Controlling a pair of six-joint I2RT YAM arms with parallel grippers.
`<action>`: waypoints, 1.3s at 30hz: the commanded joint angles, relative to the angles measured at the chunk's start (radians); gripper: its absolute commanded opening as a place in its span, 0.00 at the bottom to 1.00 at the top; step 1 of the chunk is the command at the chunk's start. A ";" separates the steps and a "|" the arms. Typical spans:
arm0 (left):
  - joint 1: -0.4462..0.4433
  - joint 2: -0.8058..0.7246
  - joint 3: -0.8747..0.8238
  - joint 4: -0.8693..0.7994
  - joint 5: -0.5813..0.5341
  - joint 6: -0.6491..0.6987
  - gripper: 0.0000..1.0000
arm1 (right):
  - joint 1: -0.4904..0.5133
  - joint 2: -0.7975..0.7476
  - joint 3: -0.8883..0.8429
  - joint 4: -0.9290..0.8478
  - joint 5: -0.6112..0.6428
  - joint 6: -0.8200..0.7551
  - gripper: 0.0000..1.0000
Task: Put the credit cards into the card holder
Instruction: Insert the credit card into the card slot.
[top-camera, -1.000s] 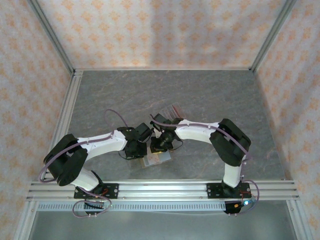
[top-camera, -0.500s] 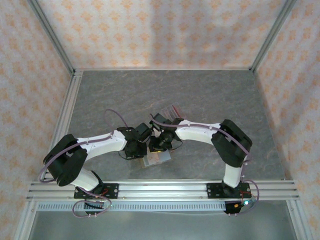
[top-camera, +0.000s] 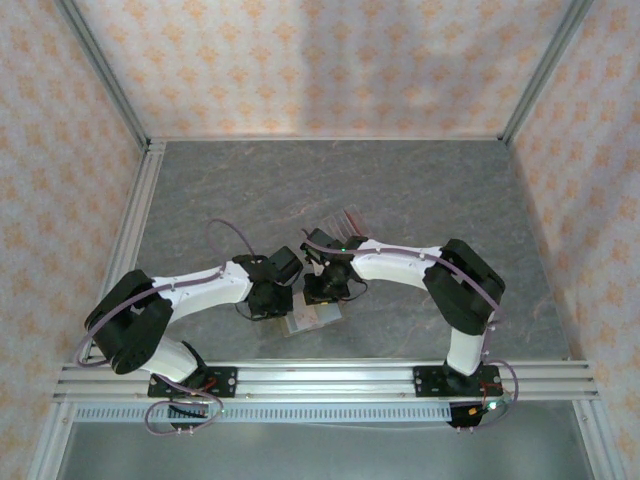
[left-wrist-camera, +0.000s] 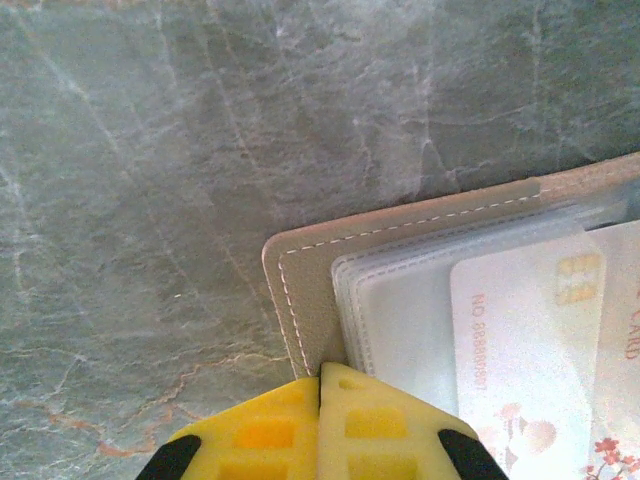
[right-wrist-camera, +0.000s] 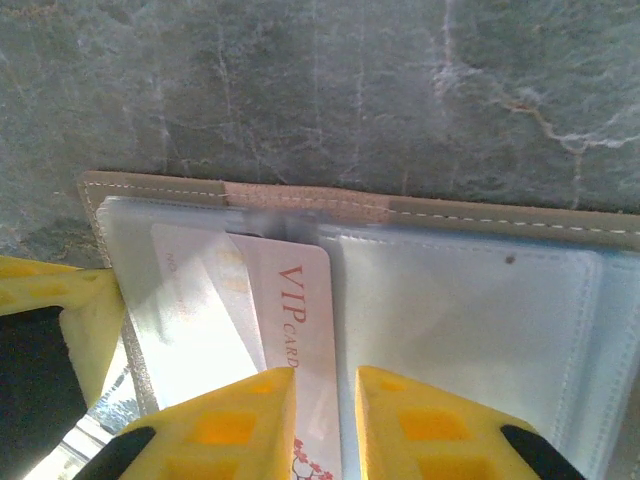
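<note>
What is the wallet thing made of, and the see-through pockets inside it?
The card holder looks like tan leather or fake leather, matte, with white stitching. Its pockets seem clear soft plastic, shiny with glare. The VIP card looks like glossy plastic.

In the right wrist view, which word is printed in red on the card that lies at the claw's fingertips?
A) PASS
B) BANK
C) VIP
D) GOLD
C: the card at the right claw reads VIP in red letters; it lies partly inside a clear sleeve of the open holder.
</note>
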 joint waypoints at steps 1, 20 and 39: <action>-0.006 -0.027 -0.015 -0.013 -0.006 -0.020 0.00 | 0.002 -0.006 -0.003 -0.031 0.024 -0.015 0.23; -0.006 -0.038 -0.027 -0.007 -0.005 -0.026 0.00 | 0.054 0.033 -0.008 0.071 -0.067 0.043 0.18; -0.008 -0.067 -0.039 -0.013 -0.005 -0.035 0.00 | 0.050 0.011 0.032 -0.072 0.046 -0.015 0.23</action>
